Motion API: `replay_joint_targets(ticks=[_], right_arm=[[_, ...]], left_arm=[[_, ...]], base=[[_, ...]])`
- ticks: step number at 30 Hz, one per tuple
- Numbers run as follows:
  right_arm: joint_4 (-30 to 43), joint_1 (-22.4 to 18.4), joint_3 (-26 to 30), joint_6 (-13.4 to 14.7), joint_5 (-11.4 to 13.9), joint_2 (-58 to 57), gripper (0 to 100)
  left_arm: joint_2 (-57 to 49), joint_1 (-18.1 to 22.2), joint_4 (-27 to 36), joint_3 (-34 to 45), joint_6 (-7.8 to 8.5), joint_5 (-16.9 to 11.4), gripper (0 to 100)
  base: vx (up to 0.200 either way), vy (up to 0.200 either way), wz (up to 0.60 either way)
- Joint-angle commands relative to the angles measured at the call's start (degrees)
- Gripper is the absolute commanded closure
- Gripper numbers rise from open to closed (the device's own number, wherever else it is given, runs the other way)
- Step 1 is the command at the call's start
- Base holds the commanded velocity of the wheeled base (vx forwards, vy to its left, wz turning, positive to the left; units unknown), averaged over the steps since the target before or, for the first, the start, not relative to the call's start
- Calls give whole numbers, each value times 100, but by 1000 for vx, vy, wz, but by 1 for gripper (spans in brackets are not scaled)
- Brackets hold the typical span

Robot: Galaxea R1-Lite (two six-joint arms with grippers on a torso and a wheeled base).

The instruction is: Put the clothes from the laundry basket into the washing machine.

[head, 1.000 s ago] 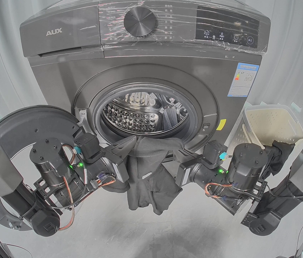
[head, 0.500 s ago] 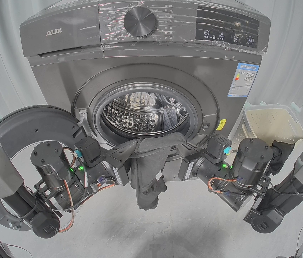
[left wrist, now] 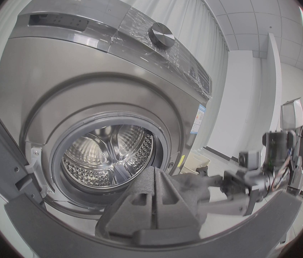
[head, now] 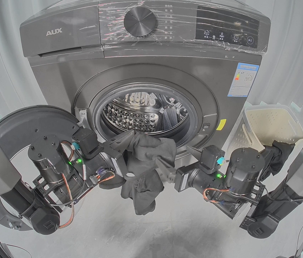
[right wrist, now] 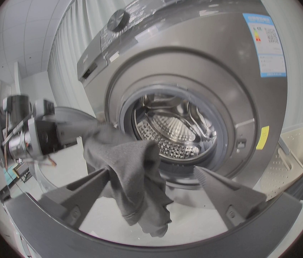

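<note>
The step in hand is the loading itself: one dark grey garment (head: 146,165) is at the washing machine (head: 140,61) but not yet inside it. The left gripper (head: 128,137) is clamped on an upper corner of the cloth, its fingers (left wrist: 137,205) pressed together with fabric bunched just beyond their tips, and it sits near 7 o'clock of the drum mouth (head: 144,111), just beside the lower lip. From there the garment hangs in a crumpled bundle outside the opening, below the 6 o'clock point of the rim, with its lowest fold dangling above the floor. The right gripper (head: 183,160) is at about 5 o'clock of the mouth, its fingers (right wrist: 226,194) spread apart and holding nothing; the cloth drapes in front of one of them, and whether it rests on that finger cannot be told. The door (head: 33,126) stands swung wide at 9 o'clock, so the way in looks free. The laundry basket (head: 269,120) leans at 4 o'clock of the machine's front, with another dark piece (head: 277,156) hanging over its rim — so the task is, by my reading, nowhere near its end. The next move calls for the left arm to lift its corner over the lip and carry it deep toward the back of the drum before letting go, since most of the cloth's weight hangs outside and a shallow release would likely let it slide back out. The free right arm could push the hanging part in after it.
</note>
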Motion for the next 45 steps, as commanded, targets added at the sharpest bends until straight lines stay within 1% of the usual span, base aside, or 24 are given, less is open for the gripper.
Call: replay_joint_targets(ticks=[1, 4, 10, 14, 19, 21, 25, 26, 27, 29, 38, 45], right_arm=[[11, 80, 173, -5, 6, 330, 0], [11, 150, 199, -5, 6, 480, 0], [20, 159, 270, -22, 32, 726, 0], [11, 159, 331, -57, 103, 867, 0], [11, 211, 296, -92, 111, 1077, 0], [2, 211, 235, -154, 120, 1227, 0], [-42, 185, -55, -180, 217, 1517, 0], [-42, 185, -55, -180, 217, 1517, 0], [-42, 150, -240, -180, 217, 1658, 0], [-42, 106, -433, -189, 217, 1789, 0], [-42, -52, -1013, -198, 217, 2185, 0], [-50, -149, -1295, -207, 217, 2308, 0]], left_arm=[[-40, -1, -4, -139, -5, 69, 100], [-40, 8, -4, -157, -5, 78, 100], [-49, 8, -4, -210, -14, 201, 100], [-49, 8, -4, -236, -14, 201, 100], [-49, 8, -4, -236, -23, 201, 100], [-40, 8, -4, -236, -23, 201, 100], [-40, 8, -4, -236, -23, 201, 100], [-40, 8, -4, -236, -23, 201, 100], [-40, 8, -4, -236, -23, 201, 100], [-40, 8, -4, -236, -23, 201, 100], [-84, 8, -4, -236, -32, 192, 100], [-101, -1, -4, -236, -32, 192, 100]], base=[[0, 0, 0], [0, 0, 0], [0, 0, 0], [0, 0, 0], [0, 0, 0], [0, 0, 0], [0, 0, 0], [0, 0, 0], [0, 0, 0], [0, 0, 0], [0, 0, 0], [0, 0, 0]])
